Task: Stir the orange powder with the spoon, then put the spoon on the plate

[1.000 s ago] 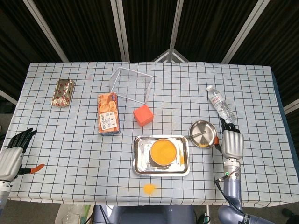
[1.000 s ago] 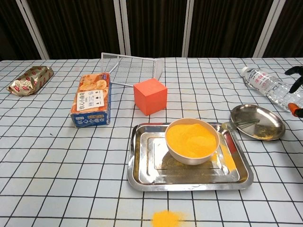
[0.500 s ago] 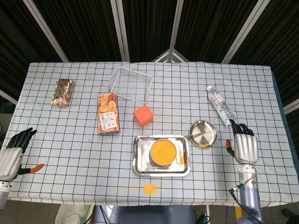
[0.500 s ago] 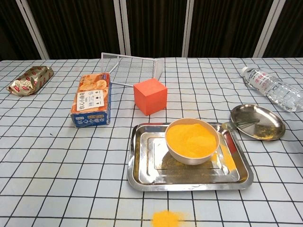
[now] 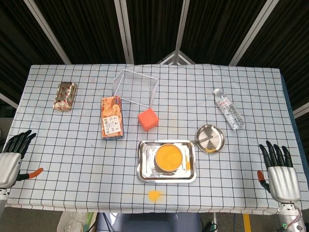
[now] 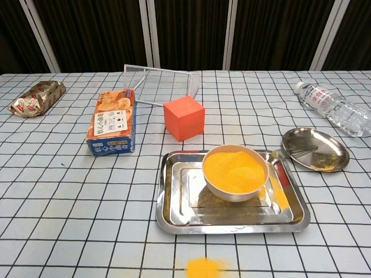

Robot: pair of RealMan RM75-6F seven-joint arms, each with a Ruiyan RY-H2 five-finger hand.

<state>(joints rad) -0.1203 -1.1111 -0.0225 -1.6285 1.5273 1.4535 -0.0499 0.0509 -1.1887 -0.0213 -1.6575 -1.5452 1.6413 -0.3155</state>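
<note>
A white bowl of orange powder [image 5: 168, 157] [image 6: 235, 172] stands on a steel tray [image 5: 144, 173] [image 6: 174, 214] near the table's front. To its right lies a round steel plate [image 5: 214, 133] [image 6: 327, 145] with the spoon [image 5: 205, 139] [image 6: 294, 153] resting on it, bowl end at the plate's left rim. My right hand [image 5: 279, 174] hovers at the front right corner, fingers apart, holding nothing. My left hand [image 5: 9, 160] is at the front left edge, fingers spread and empty. Neither hand shows in the chest view.
An orange cube [image 5: 148, 119], a snack box [image 5: 111, 123], a wire frame [image 5: 135, 86], a foil packet [image 5: 64, 95] and a water bottle [image 5: 229, 108] lie further back. Spilled orange powder [image 5: 154, 195] sits by the front edge, and some lies on the tray.
My right hand has drawn back from beside the plate toward the front right corner, leaving the spoon on the plate. The left hand stayed about where it was.
</note>
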